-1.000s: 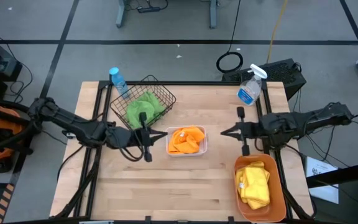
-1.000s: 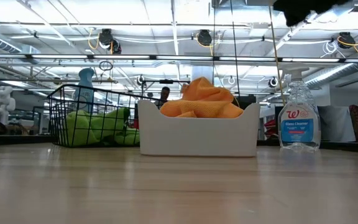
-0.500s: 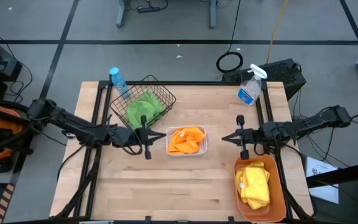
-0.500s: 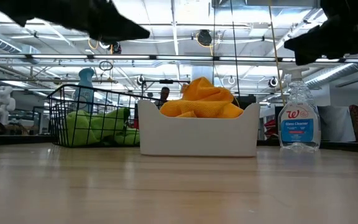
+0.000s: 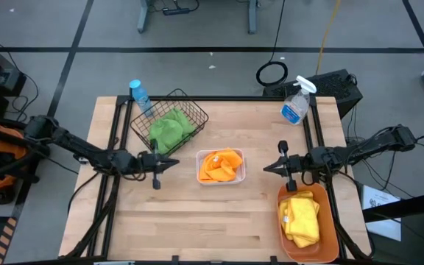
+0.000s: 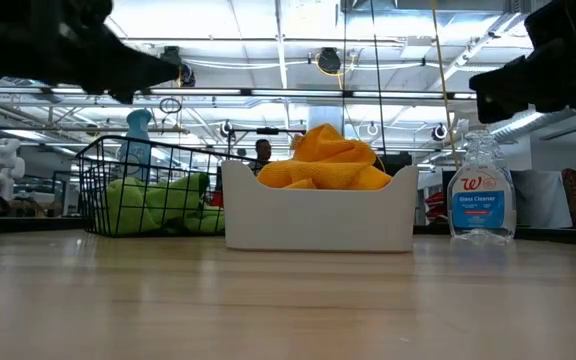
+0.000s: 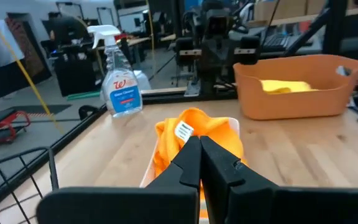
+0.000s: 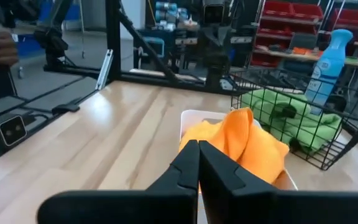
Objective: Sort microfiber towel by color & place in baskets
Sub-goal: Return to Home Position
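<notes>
Orange towels point(image 5: 221, 165) fill the small white tray point(image 5: 199, 177) at the table's middle, heaped above its rim in the low view point(image 6: 323, 160). Green towels point(image 5: 168, 127) lie in the black wire basket point(image 5: 194, 112) toward the far left. Yellow towels point(image 5: 300, 218) lie in the orange tub point(image 5: 330, 234) at the near right. My left gripper point(image 5: 174, 162) is shut and hovers left of the tray. My right gripper point(image 5: 265, 167) is shut and hovers right of the tray, above the tub's far end.
A clear spray bottle point(image 5: 295, 103) stands near the table's far right corner, and a blue bottle point(image 5: 140, 96) stands behind the wire basket. Bare wooden tabletop point(image 5: 197, 221) stretches along the near side. Black frame rails run along both table sides.
My left gripper has drawn back toward the table's left edge, away from the white tray. My right gripper has moved a little toward the near edge, closer to the orange tub. The towels and containers have stayed put.
</notes>
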Motion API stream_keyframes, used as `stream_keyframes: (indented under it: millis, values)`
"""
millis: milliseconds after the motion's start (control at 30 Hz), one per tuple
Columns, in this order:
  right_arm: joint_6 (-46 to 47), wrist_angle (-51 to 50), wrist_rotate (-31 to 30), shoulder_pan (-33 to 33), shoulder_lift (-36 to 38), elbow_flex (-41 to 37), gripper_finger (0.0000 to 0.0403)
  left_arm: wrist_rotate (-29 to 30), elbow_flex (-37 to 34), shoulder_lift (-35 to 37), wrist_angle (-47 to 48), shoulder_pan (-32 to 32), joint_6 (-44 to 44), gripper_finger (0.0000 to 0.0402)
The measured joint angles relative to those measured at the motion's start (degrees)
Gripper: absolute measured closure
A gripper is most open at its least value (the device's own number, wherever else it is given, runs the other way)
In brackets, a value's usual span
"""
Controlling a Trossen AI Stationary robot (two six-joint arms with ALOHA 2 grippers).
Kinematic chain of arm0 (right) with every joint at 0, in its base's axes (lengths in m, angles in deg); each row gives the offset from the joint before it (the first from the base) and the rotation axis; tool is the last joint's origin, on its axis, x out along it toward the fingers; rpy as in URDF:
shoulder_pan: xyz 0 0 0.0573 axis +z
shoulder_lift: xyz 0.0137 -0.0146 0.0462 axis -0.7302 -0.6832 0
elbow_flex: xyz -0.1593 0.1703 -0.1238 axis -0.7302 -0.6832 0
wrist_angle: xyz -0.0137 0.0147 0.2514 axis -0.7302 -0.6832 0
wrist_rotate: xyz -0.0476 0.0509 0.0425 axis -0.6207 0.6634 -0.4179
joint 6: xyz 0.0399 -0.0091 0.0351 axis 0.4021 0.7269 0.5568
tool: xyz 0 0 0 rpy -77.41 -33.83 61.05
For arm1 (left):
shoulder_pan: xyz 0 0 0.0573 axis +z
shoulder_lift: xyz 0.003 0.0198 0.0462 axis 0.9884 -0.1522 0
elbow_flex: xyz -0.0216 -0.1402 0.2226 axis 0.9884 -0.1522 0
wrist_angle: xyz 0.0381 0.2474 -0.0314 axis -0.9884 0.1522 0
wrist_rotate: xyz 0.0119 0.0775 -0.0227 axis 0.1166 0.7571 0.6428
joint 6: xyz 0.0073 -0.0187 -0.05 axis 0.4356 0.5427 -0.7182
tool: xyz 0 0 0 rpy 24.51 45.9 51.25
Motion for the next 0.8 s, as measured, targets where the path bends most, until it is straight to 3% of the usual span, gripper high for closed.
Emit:
stream_keyframes:
  millis: [267, 800]
  values:
    - [4.5, 1.0, 0.0, 0.0, 0.0, -2.8, 0.0403, -0.1, -8.2, 7.2, -4.5, -1.9, 0.7, 0.0396]
    - [4.7, -2.2, -0.3, 0.0, 0.3, -2.8, 0.0403, -6.5, -8.4, 19.1, 5.5, -1.9, 2.0, 0.0396]
